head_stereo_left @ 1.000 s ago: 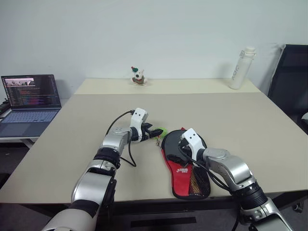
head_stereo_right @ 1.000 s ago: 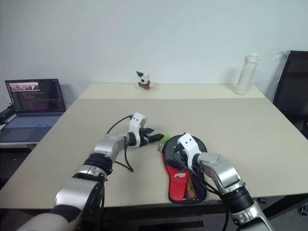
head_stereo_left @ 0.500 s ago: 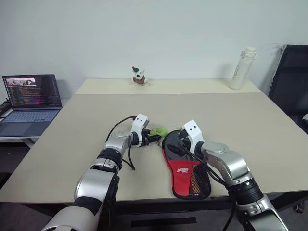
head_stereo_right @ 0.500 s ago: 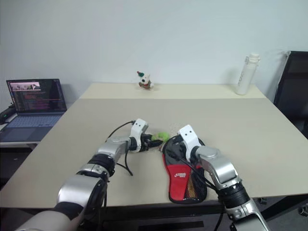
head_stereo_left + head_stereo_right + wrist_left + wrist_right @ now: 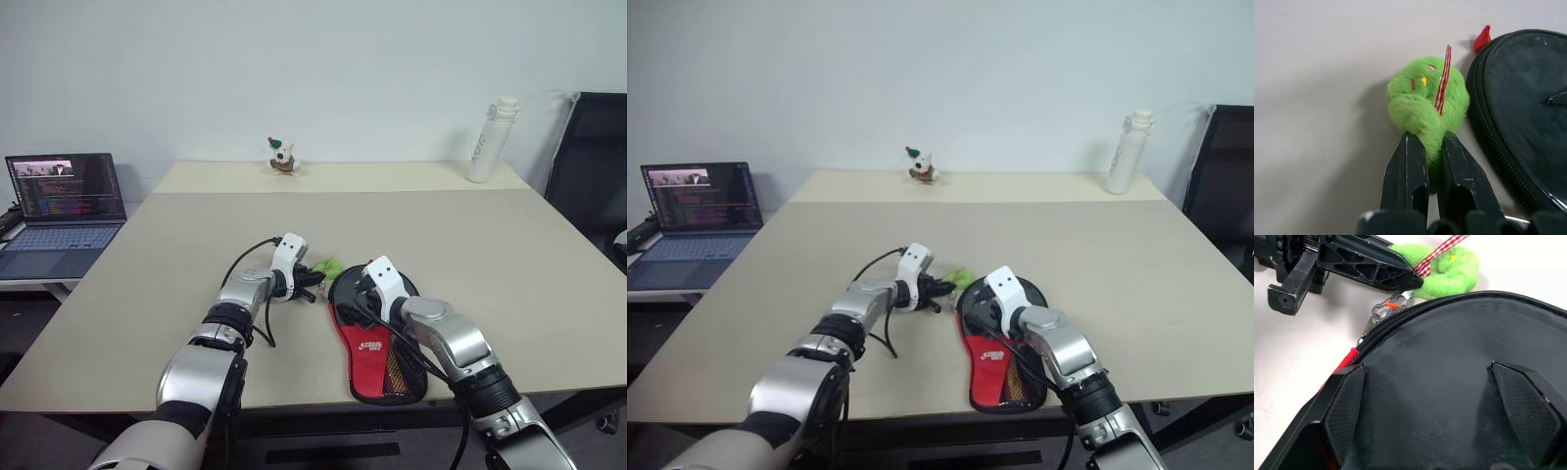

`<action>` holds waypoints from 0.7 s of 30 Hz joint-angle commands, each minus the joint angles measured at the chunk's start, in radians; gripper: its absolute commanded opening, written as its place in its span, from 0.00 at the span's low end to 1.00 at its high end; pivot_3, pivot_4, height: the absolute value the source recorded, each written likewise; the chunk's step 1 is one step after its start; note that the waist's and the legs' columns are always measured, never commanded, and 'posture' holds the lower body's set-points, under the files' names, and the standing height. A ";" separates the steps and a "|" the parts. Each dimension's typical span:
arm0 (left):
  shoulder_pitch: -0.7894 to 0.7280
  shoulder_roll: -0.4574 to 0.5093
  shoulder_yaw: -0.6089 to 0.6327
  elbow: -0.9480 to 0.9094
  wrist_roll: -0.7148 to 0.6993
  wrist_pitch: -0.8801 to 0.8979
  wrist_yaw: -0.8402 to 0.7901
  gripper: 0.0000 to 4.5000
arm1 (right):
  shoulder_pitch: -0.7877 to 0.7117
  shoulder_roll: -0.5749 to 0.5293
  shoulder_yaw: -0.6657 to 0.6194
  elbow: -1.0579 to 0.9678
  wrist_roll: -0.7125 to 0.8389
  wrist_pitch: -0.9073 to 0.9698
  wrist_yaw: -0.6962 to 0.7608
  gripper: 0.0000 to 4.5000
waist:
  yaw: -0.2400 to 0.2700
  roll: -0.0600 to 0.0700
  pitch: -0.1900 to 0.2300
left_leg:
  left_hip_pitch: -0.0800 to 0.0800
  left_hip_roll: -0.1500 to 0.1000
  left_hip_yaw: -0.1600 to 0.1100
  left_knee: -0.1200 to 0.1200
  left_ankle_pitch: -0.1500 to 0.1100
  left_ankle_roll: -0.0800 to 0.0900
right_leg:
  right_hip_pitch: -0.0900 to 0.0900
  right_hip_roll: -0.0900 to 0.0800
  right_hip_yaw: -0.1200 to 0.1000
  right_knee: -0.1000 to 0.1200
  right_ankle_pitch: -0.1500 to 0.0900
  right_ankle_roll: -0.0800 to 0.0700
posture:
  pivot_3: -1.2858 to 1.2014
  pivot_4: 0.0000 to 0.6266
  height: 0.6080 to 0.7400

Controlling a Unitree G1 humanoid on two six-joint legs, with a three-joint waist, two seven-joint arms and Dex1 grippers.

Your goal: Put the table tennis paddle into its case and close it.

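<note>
now left jaws (image 5: 1427, 169) squeezed green fluffy zip tag (image 5: 1425, 103); right jaws (image 5: 1432, 396) wide open on case (image 5: 1449, 377). tag could slip out if pulled hard.

I see the case (image 5: 1449, 377) as matt black fabric edged by a toothed zip, its zip-pull tag (image 5: 1425, 105) green and fuzzy with a checked red-and-white cloth ribbon. My left gripper (image 5: 1431, 152) fingers look like smooth hard black plastic, the table (image 5: 176, 264) matt beige, and a small shiny metal clip (image 5: 1385, 309) hangs at the zip.

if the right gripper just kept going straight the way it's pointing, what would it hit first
Most likely the case: the open right gripper points down at its black top. Past the rim lies the green zip-pull tag held by the left gripper.
</note>
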 commanded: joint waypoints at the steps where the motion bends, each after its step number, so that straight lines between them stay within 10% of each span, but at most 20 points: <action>1: -0.051 -0.008 0.003 0.022 0.029 -0.050 0.074 0.00 | 0.029 -0.004 0.033 0.040 -0.006 0.038 0.040 1.00 | 0.000 0.000 0.000 | 0.001 0.000 0.000 0.000 0.000 0.000 | 0.001 0.000 0.000 0.000 0.000 0.000 | 0.52 0.24 1.00; 21: -0.230 -0.138 -0.032 0.194 0.211 -0.199 0.371 0.00 | 0.136 -0.047 0.065 -0.047 -0.034 0.162 0.076 1.00 | 0.001 -0.005 -0.004 | 0.004 0.000 0.000 0.000 0.000 0.000 | 0.004 0.000 0.000 0.001 0.000 0.000 | 0.52 0.24 1.00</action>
